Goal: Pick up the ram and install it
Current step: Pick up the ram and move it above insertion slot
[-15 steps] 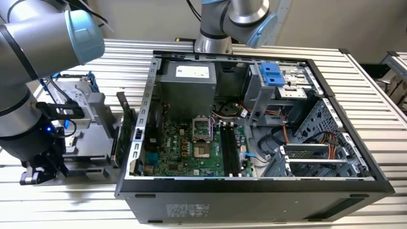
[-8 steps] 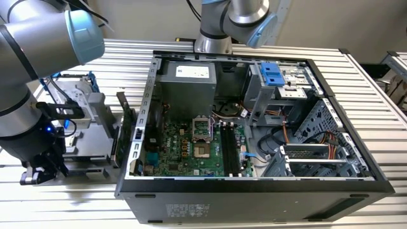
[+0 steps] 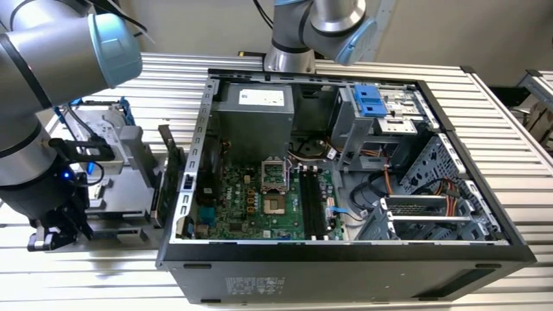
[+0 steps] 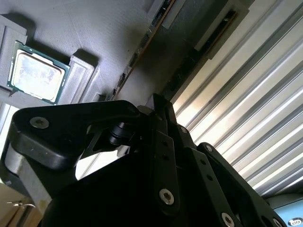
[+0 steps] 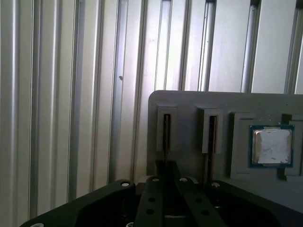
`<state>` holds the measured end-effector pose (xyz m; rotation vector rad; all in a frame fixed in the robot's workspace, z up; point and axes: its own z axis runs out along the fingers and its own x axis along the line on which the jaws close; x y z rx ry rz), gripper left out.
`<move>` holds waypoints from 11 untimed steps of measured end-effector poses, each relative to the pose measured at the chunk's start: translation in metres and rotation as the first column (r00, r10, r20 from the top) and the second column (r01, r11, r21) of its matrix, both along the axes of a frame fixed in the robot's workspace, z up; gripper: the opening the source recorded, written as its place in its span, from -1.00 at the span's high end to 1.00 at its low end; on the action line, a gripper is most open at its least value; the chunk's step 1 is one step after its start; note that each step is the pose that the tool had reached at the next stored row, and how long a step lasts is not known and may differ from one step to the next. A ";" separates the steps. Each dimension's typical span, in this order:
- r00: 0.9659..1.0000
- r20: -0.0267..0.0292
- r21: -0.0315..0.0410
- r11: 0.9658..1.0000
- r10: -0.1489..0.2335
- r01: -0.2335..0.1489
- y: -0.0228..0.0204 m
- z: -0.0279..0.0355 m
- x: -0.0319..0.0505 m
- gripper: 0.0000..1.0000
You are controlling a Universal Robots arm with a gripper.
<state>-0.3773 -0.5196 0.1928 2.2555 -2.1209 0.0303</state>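
1. The ram (image 5: 166, 135) stands edge-on in a slot of the grey holder (image 5: 189, 101), outside the PC case (image 3: 346, 259). I judge it not lifted yet.
2. Its long axis runs along the table slats (image 5: 71, 94), with the thin edge facing the gripper (image 5: 165, 165).
3. The gripper hangs just over it. It is closed or nearly so, but I can't tell whether it holds anything.
4. The motherboard slots (image 3: 315, 201) look empty, so pickup and install are both left.

Arm (image 3: 26, 149): wearing silver tubes, pale blue joint caps (image 3: 116, 48).
Gripper (image 5: 165, 166): showing black linkage plates, silver screws (image 4: 165, 195).
Wrist light (image 3: 67, 173): glowing blue.
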 end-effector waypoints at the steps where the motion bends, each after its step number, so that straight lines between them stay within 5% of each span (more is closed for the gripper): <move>1: 1.000 0.000 0.000 1.000 0.001 -0.001 0.0000 0.0000 0.0000 1.00; 11: 1.000 0.000 0.000 1.000 0.006 -0.006 0.0000 0.0000 0.0000 1.00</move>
